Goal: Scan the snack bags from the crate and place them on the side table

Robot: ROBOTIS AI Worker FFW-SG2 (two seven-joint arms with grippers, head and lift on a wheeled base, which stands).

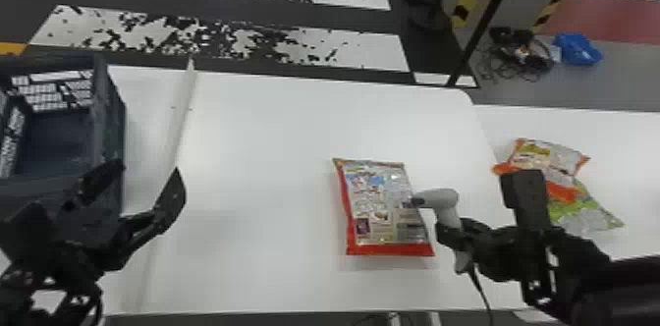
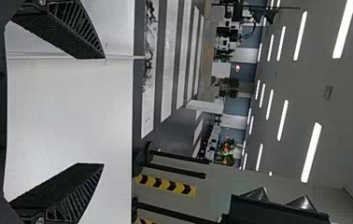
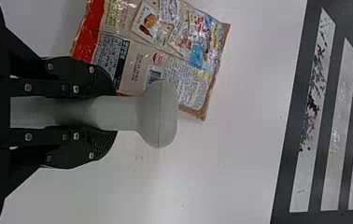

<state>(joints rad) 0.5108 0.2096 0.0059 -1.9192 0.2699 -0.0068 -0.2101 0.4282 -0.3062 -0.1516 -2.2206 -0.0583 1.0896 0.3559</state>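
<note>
Risking a missed scan or a nudged snack bag [image 1: 375, 202] on the white table [image 1: 255, 177] tbh, thanks to possible glare off its crinkles and a scanner [image 3: 159, 116] clamped in the right gripper [image 3: 113, 112] so near its edge, with the left gripper [image 2: 103, 110] empty, fingers apart.

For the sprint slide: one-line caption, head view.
Right gripper holds the scanner at a snack bag; left gripper open beside the crate.

No words or numbers can be read, the print and the barcode [image 3: 154, 76] on the snack bag [image 3: 177, 58] being too small and blurred.
</note>
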